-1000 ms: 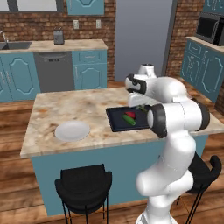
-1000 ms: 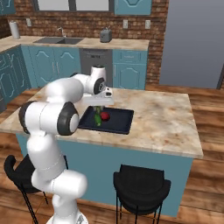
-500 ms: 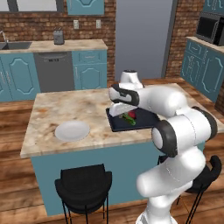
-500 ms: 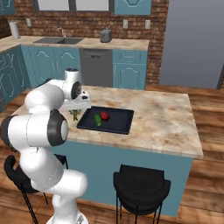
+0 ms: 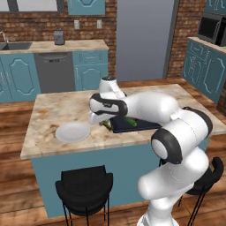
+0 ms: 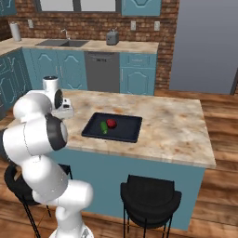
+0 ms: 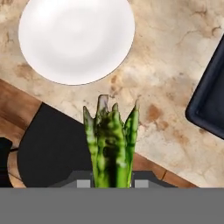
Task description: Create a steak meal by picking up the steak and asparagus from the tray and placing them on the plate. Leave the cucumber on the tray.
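— Jaws? Clamped tight on the asparagus (image 7: 110, 144), stalk pinched low, tips pointing away from the hand.

— And where? Carried over the marble tabletop (image 7: 175, 57), between the black tray (image 7: 209, 105) and the white plate (image 7: 76, 37). Plate ahead in the hand view, not yet under the stalk. Hanging close to the tabletop's front edge, with a black stool (image 7: 52, 148) showing below.

— Rest of the meal? Steak (image 6: 111, 123) on the tray beside the cucumber (image 6: 104, 127), touching or nearly so. Plate bare so far.

— Risks from here? Letting go early: stalk dropped on bare marble, or off the front edge onto the stool or floor. Thin and round, so likely to roll on a shallow plate if released from height or at a tilt.

— Anything else? Grip near one end only, so possible swing or slip during a fast sweep. Better lowered close over the plate's middle before parting the jaws. Later, a sloppy reach for the steak could nudge or catch the cucumber alongside.
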You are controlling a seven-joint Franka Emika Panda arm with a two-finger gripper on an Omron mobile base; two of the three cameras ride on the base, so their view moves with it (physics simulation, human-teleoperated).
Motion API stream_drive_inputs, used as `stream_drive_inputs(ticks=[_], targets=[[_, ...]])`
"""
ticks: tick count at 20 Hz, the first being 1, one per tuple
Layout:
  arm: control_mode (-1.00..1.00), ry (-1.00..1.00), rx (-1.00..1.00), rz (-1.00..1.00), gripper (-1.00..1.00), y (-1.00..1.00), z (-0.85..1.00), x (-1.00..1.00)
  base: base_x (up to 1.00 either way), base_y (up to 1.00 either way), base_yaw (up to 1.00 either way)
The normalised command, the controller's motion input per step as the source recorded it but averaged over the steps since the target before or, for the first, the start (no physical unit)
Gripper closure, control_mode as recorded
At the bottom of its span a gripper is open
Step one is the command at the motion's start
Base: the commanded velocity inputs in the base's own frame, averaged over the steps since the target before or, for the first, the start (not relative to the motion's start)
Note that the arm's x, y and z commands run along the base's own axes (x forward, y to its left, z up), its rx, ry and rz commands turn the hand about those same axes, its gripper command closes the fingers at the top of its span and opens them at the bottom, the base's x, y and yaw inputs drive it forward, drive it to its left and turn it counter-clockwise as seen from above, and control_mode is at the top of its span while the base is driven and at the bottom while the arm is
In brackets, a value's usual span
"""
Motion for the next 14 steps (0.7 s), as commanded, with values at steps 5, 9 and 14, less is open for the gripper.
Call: stream_drive_inputs(ticks=[5,9,14], targets=[[-1.00,0.04,0.00,0.00,1.00,1.00,-0.03,0.01,0.00,0.00,0.00],[-1.00,0.08,0.00,0.00,1.00,0.90,-0.21,0.23,0.00,0.00,0.00],[-1.00,0.04,0.00,0.00,1.00,0.68,-0.29,0.48,0.00,0.00,0.00]])
